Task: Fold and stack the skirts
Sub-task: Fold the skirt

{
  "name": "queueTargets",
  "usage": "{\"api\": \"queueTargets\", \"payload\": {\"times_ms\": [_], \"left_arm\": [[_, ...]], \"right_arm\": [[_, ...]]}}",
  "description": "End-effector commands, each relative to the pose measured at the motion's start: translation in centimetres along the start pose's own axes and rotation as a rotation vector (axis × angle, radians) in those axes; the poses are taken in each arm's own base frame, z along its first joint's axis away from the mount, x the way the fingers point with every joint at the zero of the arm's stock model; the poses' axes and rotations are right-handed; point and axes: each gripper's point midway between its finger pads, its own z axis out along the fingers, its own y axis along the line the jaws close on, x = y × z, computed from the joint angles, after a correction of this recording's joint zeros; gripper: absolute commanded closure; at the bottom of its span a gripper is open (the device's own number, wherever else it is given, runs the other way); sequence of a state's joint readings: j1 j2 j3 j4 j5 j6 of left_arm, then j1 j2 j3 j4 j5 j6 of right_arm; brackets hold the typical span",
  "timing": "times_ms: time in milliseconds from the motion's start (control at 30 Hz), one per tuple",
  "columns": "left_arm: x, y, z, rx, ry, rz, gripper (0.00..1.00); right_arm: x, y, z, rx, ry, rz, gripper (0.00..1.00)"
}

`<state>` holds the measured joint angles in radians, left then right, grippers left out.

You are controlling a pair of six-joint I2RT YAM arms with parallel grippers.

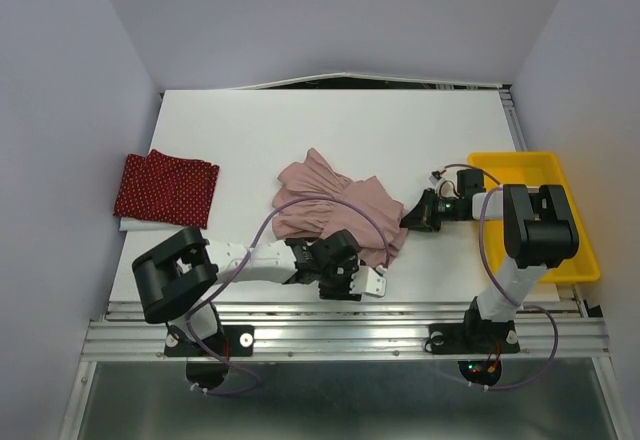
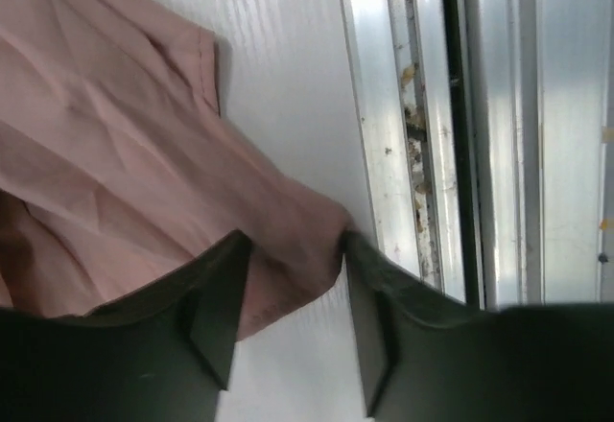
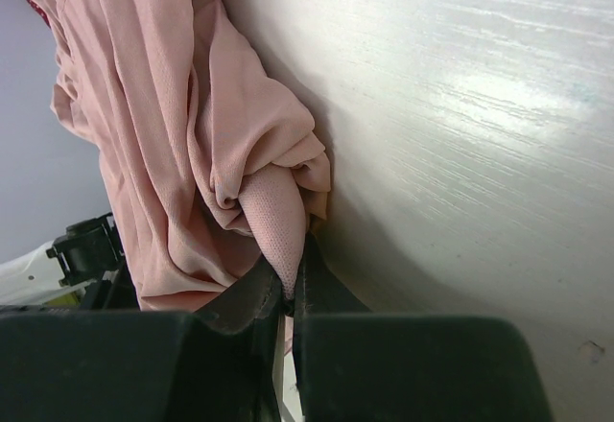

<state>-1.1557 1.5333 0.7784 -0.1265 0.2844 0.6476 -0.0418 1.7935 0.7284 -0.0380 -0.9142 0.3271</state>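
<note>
Dark red skirt (image 1: 165,190): folded flat on the desk (image 1: 300,130), well left of the left jaws, touching neither of the 2 pairs.
Left jaws: standing apart, with a corner of the pink skirt (image 1: 335,210) lying between them.
Pink skirt: crumpled heap reaching from the left jaws to the right jaws.
Right jaws: closed tight, pinching a fold at the pink skirt's right edge.
Yellow tray (image 1: 575,250): right of the right jaws.

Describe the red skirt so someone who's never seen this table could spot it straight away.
Start at the white table, then go to its left edge. A cloth lies flat there in a rough rectangle: the red skirt. Unlike the plain pink skirt bunched mid-table, it is dark red with tiny white dots.
</note>
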Motion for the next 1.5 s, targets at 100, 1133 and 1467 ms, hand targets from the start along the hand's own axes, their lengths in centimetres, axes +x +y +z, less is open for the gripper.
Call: {"api": "queueTargets", "payload": {"times_ms": [100,1133,1467], "left_arm": [[1.0,0.3,1.6,0.012,0.062,-0.027,0.85],[-4.5,17.7,-3.1,0.001,-0.117,-0.337,0.88],[-2.9,19.5,-4.5,-0.052,-0.081,-0.362,0.52]], "right_arm": [[-0.5,-1.4,-0.2,0.080,-0.015,-0.036,0.99],[0.0,0.5,-1.4,0.025,-0.023,-0.188,0.99],[0.3,1.6,-1.5,-0.030,-0.005,-0.206,0.99]]}}
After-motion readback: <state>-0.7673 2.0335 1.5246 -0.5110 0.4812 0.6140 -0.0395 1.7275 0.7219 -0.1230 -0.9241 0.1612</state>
